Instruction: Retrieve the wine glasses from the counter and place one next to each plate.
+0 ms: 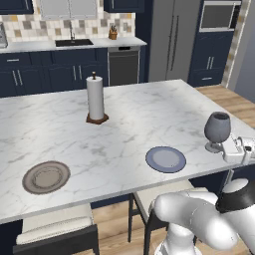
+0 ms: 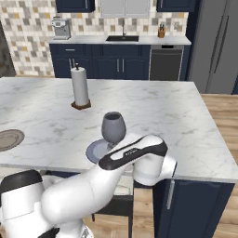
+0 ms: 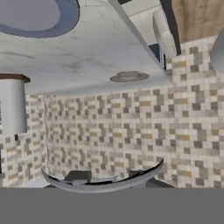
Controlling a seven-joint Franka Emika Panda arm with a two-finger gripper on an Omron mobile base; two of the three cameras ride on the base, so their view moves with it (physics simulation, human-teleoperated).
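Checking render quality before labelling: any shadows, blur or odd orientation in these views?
Left base view: sharp, even light, faint shadow beside the paper towel roll. Right base view: wine glass translucent, crisp. Hand view: rolled upside down, bluish plate at top, glass rim curved across the bottom.

Glass: smoky grey, half clear.
Near plate: bluish grey, darker blue rim.
Far plate: brownish grey.
Bench: white marble with thin grey veins.
Paper roll: white, on brown base.
Cabinets: dark navy, silver handles.
Wall tiles: small squares, cream, grey and some orange.
Floor: light brown wood.
Arm: white with black joints.
Fridge: grey.
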